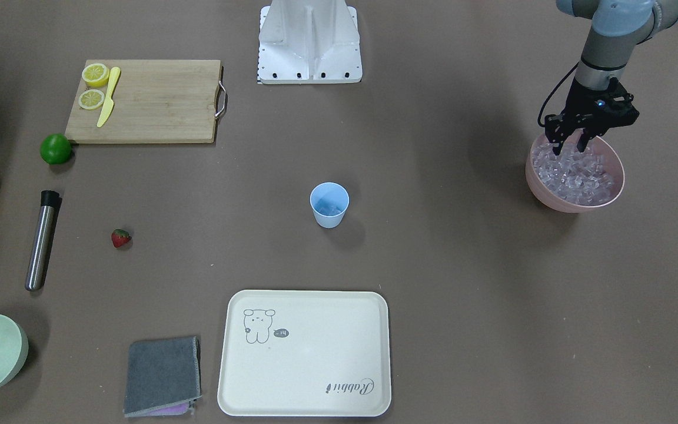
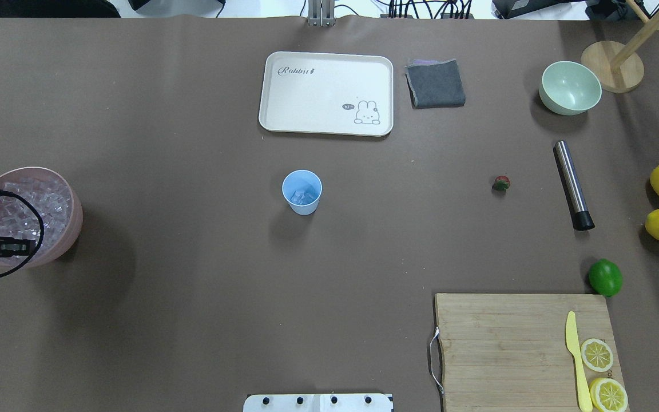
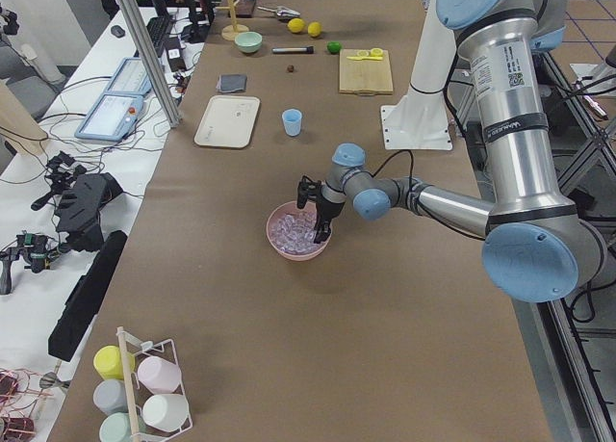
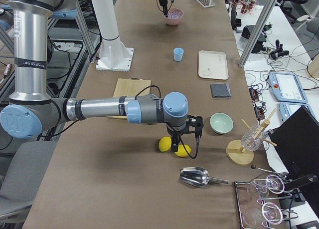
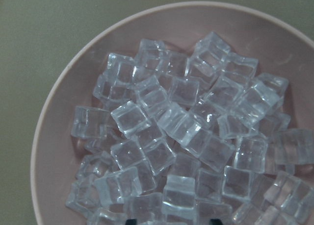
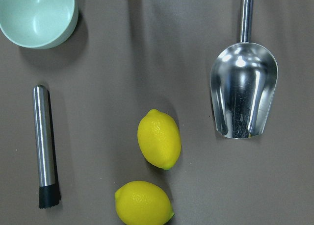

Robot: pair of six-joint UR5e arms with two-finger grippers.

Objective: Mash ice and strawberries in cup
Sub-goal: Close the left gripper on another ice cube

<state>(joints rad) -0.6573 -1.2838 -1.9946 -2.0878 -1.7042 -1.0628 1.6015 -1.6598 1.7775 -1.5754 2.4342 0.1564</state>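
Note:
The light-blue cup (image 1: 329, 205) (image 2: 302, 191) stands upright mid-table with a few cubes of ice (image 2: 303, 197) in it. A small red strawberry (image 1: 120, 238) (image 2: 501, 183) lies alone on the table, well to the robot's right of the cup. Many more ice cubes (image 5: 186, 127) fill a pink bowl (image 1: 551, 200) on the robot's far left. My left gripper (image 1: 571, 146) is open, pointing down, its fingertips among the top cubes of that bowl. My right gripper (image 4: 182, 139) hovers over two lemons at the table's right end; it is open.
A steel muddler (image 1: 42, 238) (image 6: 45, 146) lies beside the strawberry. Two lemons (image 6: 159, 138), a metal scoop (image 6: 244, 87) and a pale green bowl (image 6: 39, 14) lie below my right wrist. Also on the table: a cutting board (image 1: 145, 100) with lemon halves and a knife, a lime (image 1: 56, 148), a cream tray (image 1: 303, 353), a grey cloth (image 1: 162, 376).

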